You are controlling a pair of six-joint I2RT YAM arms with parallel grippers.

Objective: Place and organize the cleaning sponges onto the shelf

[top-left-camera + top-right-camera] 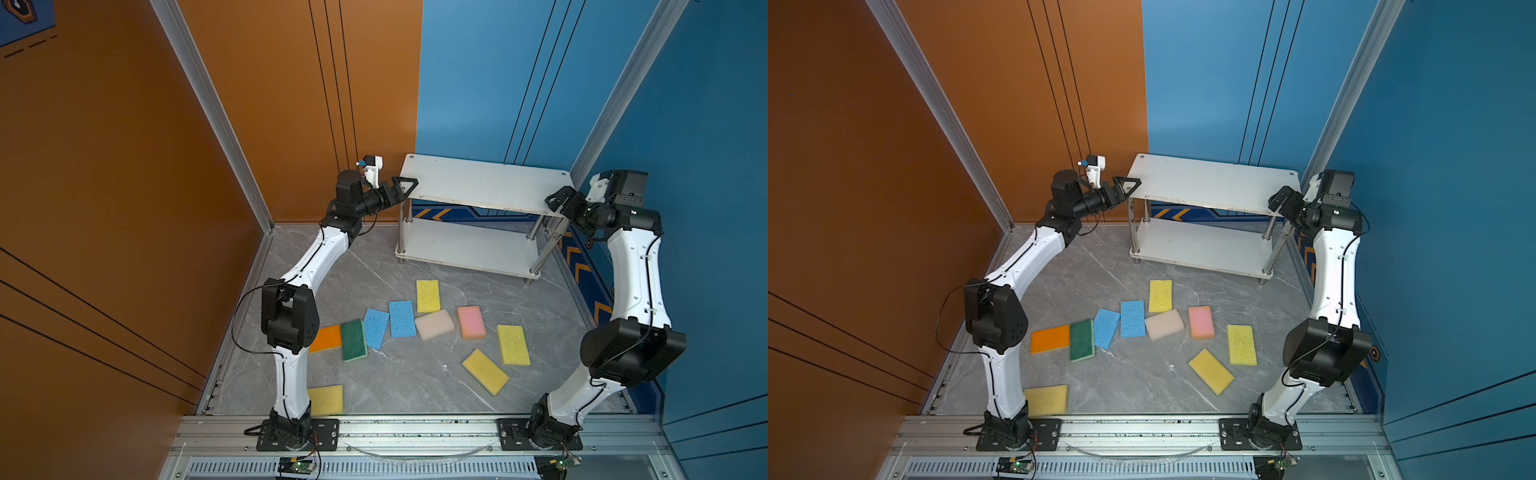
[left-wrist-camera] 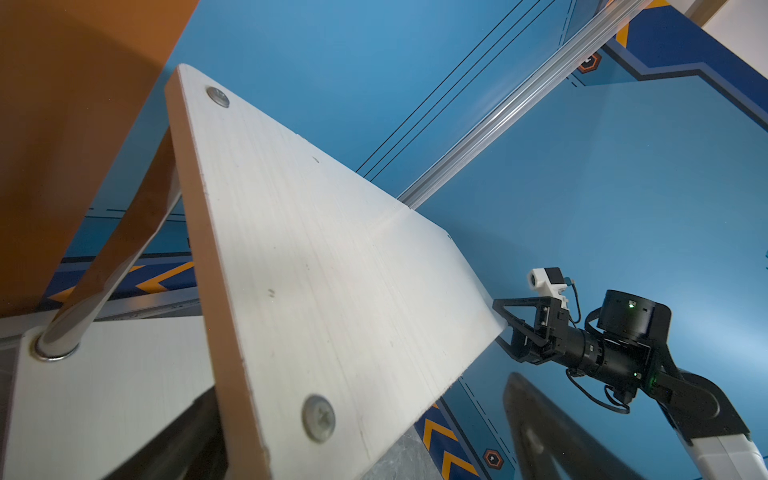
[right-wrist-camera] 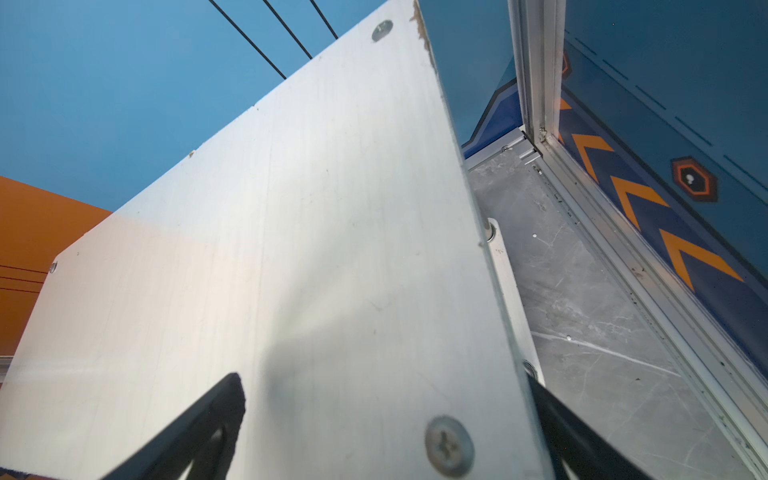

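Observation:
The shelf (image 1: 486, 183) (image 1: 1212, 183) stands at the back with both white boards bare. My left gripper (image 1: 405, 187) (image 1: 1127, 187) is open, its jaws around the top board's (image 2: 311, 249) left front corner. Also open, my right gripper (image 1: 557, 201) (image 1: 1277, 199) (image 2: 511, 328) straddles the board's (image 3: 291, 249) right front corner. Several cleaning sponges lie flat on the floor in front: orange (image 1: 326, 338), dark green (image 1: 353, 340), two blue (image 1: 376, 328) (image 1: 402, 319), off-white (image 1: 434, 325), pink (image 1: 471, 322) and yellow ones (image 1: 428, 296) (image 1: 513, 345) (image 1: 485, 371) (image 1: 326, 400).
Orange wall panels (image 1: 124, 166) close in the left side and blue ones (image 1: 706, 124) the right; the back is half orange, half blue. The grey marble floor (image 1: 395, 374) ends at a metal rail (image 1: 415, 428) carrying both arm bases. The left arm's lower link hides part of the front yellow sponge.

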